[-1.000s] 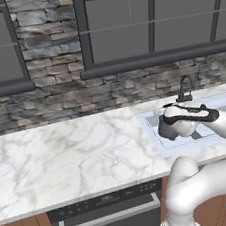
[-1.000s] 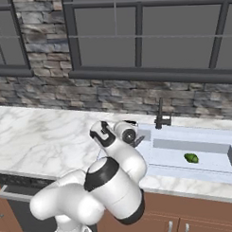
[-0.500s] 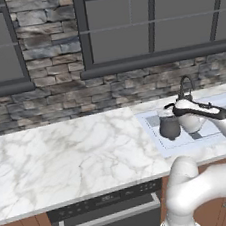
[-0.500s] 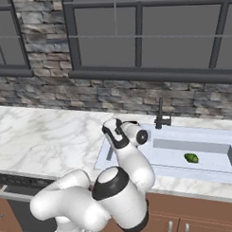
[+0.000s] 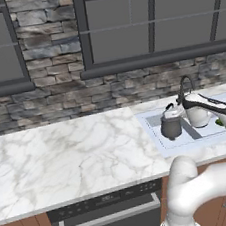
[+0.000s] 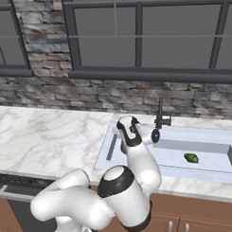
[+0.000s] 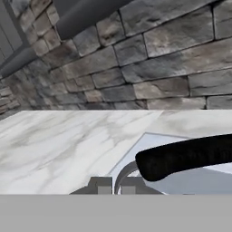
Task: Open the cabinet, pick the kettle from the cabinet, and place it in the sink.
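With the kettle (image 5: 171, 125) in the left end of the sink (image 5: 159, 146), I judged it rigid metal, smooth and rather heavy, so the arched handle (image 7: 186, 156) was the right place to grip. My gripper (image 5: 177, 107) was at that handle; whether the fingers pressed on it, I could not tell. It stood upright, long axis vertical. Its spout direction was unclear.

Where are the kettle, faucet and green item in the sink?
kettle (image 5: 170, 126), left base view, on its dark body.
faucet (image 6: 161, 117), right base view, on its upright neck.
green item (image 6: 191, 158), right base view, on its middle, in the basin.
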Motion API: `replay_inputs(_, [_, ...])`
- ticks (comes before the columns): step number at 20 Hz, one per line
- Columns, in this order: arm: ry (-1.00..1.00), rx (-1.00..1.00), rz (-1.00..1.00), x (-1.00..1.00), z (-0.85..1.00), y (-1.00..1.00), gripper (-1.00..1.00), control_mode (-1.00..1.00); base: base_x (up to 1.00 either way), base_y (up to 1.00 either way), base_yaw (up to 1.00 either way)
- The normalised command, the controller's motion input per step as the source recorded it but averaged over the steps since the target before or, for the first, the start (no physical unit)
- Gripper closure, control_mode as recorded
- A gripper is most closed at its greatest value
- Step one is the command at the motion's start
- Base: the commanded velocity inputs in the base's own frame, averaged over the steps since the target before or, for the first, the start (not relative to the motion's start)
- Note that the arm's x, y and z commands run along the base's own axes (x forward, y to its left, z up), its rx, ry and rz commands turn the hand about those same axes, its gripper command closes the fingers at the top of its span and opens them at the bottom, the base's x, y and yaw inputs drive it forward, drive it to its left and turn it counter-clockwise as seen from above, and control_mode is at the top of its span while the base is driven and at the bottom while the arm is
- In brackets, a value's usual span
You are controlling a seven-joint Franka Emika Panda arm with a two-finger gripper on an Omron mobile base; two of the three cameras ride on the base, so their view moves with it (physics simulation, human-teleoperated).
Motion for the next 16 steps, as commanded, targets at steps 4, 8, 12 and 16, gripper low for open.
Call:
replay_inputs(4, [0.0,0.02,0.21,0.01,-0.13,-0.14,1.0,-1.0,0.0,0.0,0.0])
replay_inputs(8, [0.0,0.05,0.2,0.0,-0.25,-0.09,1.0,-1.0,0.0,0.0,0.0])
replay_inputs(12, [-0.01,0.1,0.17,0.0,-0.24,-0.01,1.0,-1.0,0.0,0.0,0.0])
replay_inputs(16, [-0.04,0.12,0.13,0.04,-0.15,0.0,1.0,-1.0,0.0,0.0,0.0])
